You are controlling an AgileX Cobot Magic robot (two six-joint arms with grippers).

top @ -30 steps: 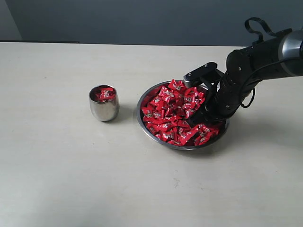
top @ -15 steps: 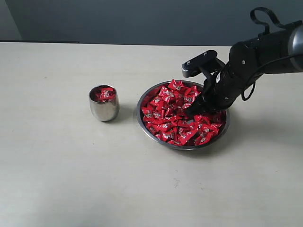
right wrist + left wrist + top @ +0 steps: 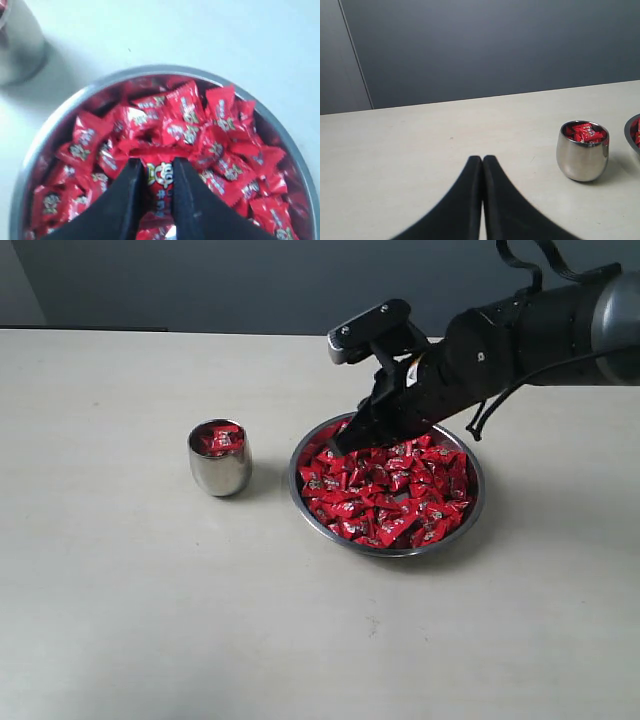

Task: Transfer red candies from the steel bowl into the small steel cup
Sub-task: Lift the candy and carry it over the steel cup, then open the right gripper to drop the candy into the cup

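Right claw (image 3: 343,443) hangs over the upper-left part of the steel bowl (image 3: 470,512), centre-right of the exterior frame. It is clenched on one red candy (image 3: 159,181), pinched between both fingers above the heap. The bowl is heaped with red candies (image 3: 385,495). The small steel cup (image 3: 220,475) stands upright on the desk (image 3: 150,620), left of the bowl and apart from it, with several candies inside. Left claw (image 3: 482,161) is clenched tight with nothing in it.
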